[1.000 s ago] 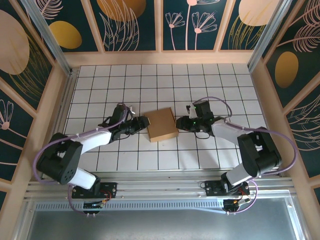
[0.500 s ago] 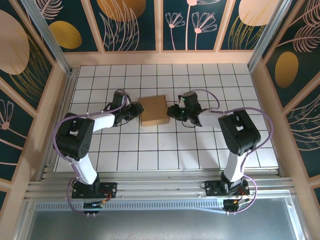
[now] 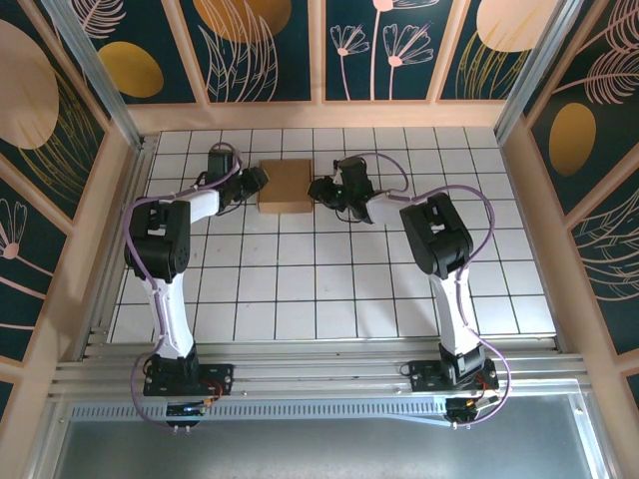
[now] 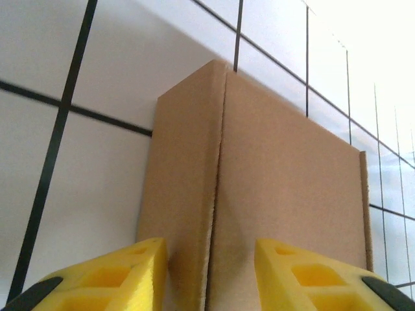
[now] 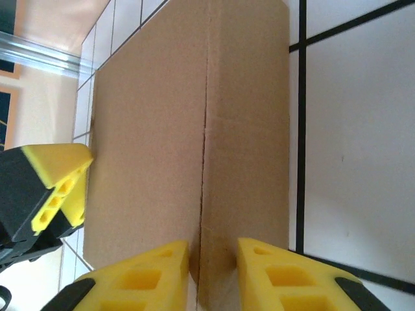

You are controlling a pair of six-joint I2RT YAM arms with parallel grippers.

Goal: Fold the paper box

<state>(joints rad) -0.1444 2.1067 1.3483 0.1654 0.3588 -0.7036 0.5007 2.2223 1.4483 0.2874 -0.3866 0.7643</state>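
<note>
The paper box (image 3: 285, 186) is a small closed brown cardboard square lying on the white tiled floor near the far wall. My left gripper (image 3: 257, 181) sits at its left side. In the left wrist view its yellow jaws (image 4: 209, 251) stand apart astride one edge of the box (image 4: 285, 194); whether they press on it is unclear. My right gripper (image 3: 319, 189) is at the box's right side. Its jaws (image 5: 213, 251) are close together, with their tips against the box (image 5: 149, 129). A left fingertip (image 5: 55, 175) shows at the box's far side.
The tiled floor (image 3: 329, 289) is ringed by a wooden frame, whose far rail (image 3: 319, 115) lies about one tile beyond the box. Both arms stretch far forward. A metal rail (image 3: 319, 384) runs along the near edge by the arm bases.
The box has travelled from the middle of the floor up and to the left, toward the far wall, with both grippers staying at its sides. Both arms have extended.
</note>
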